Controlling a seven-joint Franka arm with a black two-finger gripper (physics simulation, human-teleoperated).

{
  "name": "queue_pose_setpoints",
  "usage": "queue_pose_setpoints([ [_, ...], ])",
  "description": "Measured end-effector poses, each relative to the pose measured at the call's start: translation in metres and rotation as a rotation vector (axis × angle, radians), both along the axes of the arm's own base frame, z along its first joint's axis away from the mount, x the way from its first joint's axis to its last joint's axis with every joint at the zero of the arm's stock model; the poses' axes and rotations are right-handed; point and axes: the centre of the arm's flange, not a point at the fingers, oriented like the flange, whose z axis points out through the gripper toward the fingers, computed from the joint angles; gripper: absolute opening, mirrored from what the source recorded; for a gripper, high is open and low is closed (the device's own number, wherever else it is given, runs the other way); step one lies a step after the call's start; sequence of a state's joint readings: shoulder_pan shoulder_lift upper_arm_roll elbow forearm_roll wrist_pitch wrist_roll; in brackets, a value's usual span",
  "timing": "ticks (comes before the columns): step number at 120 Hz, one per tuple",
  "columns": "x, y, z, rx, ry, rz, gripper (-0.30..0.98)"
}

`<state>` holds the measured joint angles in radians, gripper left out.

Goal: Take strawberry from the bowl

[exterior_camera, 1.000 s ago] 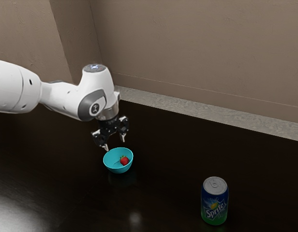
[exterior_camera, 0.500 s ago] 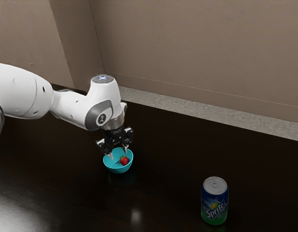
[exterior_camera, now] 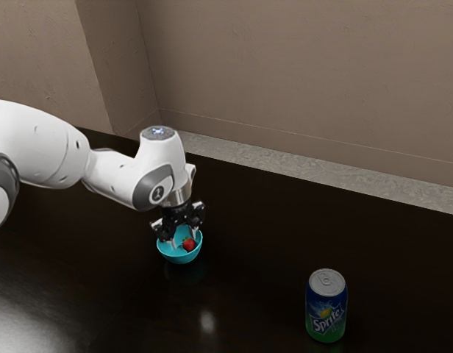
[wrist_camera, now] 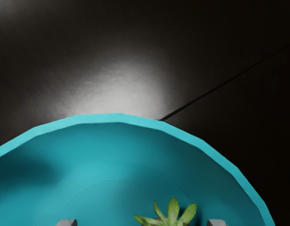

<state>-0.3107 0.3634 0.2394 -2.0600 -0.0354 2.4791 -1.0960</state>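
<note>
- Exterior view: the bowl (exterior_camera: 180,257), blue-green and upright, sits on the dark table (exterior_camera: 256,257) with its open side up.
- The strawberry (exterior_camera: 189,245) is inside the bowl, off its middle toward the exterior view's right; its red body and green leaves (wrist_camera: 173,212) can be made out.
- The gripper (exterior_camera: 184,240) is right over the bowl and points down, its fingertips (wrist_camera: 67,222) reaching in at the bowl's opening.
- The jaws stand spread, with a wide gap between them, and pinch nothing.
- The arm (exterior_camera: 46,143), white with grey parts, comes in from the exterior view's left of the bowl and bends down above it.
- The soda can (exterior_camera: 326,309), blue and green with a silver top, stands upright on the table, well apart from the bowl, toward the exterior view's right and nearer the camera.
- Beyond the bowl, past the table's far edge, runs a pale speckled strip (exterior_camera: 307,165), and behind that rises a brown wall (exterior_camera: 300,88).
- Wrist view: the bowl's rim curves around the strawberry's leaves, which lie between the two fingertips; there is space on both sides of the leaves, and one fingertip is nearer to them than the other.
- Just outside the bowl's rim, a soft patch of light shines on the table, and a thin dark line runs away from the rim across the tabletop.
</note>
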Motion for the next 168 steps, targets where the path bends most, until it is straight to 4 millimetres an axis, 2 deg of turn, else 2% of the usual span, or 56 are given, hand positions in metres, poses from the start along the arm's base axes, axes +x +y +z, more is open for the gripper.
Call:
queue_pose_setpoints([
  [72, -0.002, -0.002, -0.006, -0.001, 0.005, -0.009, 0.31],
  [168, -0.003, -0.001, -0.016, 0.012, 0.023, -0.014, 0.06],
])
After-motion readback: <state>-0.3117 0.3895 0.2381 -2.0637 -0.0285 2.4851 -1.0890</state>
